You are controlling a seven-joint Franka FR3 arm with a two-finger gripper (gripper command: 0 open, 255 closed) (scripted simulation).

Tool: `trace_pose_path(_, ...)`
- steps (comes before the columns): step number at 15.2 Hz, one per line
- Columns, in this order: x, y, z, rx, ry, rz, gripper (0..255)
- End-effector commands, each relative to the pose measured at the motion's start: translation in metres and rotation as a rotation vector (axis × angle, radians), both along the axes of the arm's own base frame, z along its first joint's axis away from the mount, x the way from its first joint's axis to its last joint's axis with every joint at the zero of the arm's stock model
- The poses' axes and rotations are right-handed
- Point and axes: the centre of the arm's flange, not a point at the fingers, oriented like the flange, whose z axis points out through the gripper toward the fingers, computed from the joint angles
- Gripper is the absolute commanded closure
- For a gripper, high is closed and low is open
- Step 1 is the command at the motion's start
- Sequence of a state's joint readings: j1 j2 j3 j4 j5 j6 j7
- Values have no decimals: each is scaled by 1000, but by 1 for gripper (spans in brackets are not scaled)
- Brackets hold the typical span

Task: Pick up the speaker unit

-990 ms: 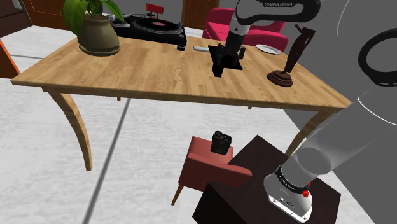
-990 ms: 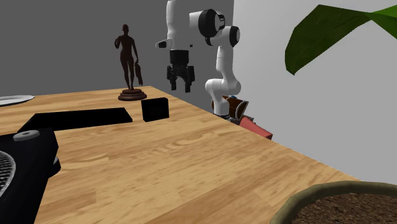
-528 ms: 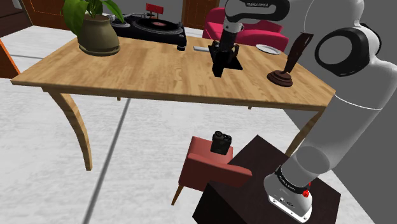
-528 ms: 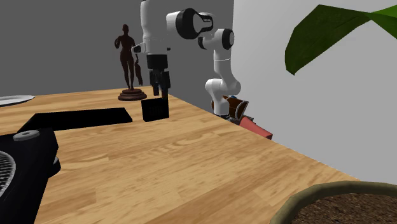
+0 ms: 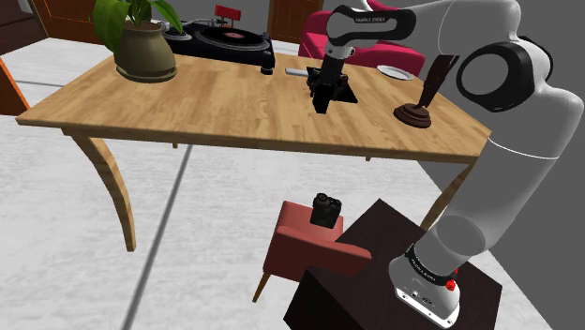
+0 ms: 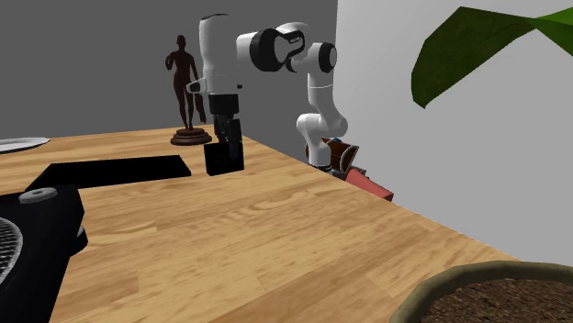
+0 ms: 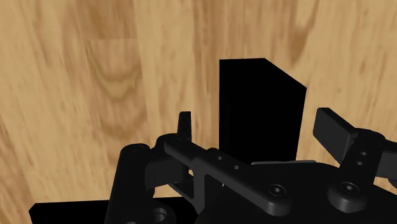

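Shoulder view: the gripper [image 5: 325, 86] has come down from its higher hover of a second ago and now sits low over the black speaker unit [image 5: 343, 95]. The speaker stands on the wooden bench [image 5: 187, 103], toward the near edge, between the turntable [image 5: 225, 39] and the dark statuette [image 5: 417, 98]. I judge the approach nearly finished, with closing and lifting left to do.

Second exterior view: a second ago the gripper [image 6: 227, 139] hung above the speaker unit [image 6: 224, 158] and off to this view's right. Now it stands directly over the box, fingertips at the level of its top edge. The speaker rests flat and upright on the bench [image 6: 275, 229], a squat block a little wider than tall from here, just beside a flat black slab [image 6: 119, 170].

Wrist view: the gripper [image 7: 259, 124] is spread wide, with one finger on each side of the speaker unit [image 7: 254, 89] and a gap of bench [image 7: 95, 76] or air beside each, so nothing is gripped yet. The speaker's longer horizontal side appears to run away from the hand, crosswise to the line between the fingers. That suggests they would close on its narrow width. Being uniformly black, the box gives no clue which face is its front.
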State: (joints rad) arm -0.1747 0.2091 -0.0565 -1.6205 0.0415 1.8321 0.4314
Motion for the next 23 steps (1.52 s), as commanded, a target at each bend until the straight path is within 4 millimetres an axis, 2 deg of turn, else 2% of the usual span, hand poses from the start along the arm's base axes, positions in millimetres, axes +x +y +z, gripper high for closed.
trace_pose_path(1,0,0,-4,0,-1,0,0)
trace_pose_path(2,-1,0,-4,0,-1,0,255)
trace_pose_path(11,0,0,-4,0,-1,0,255)
trace_pose_path(23,0,0,59,0,-1,0,255)
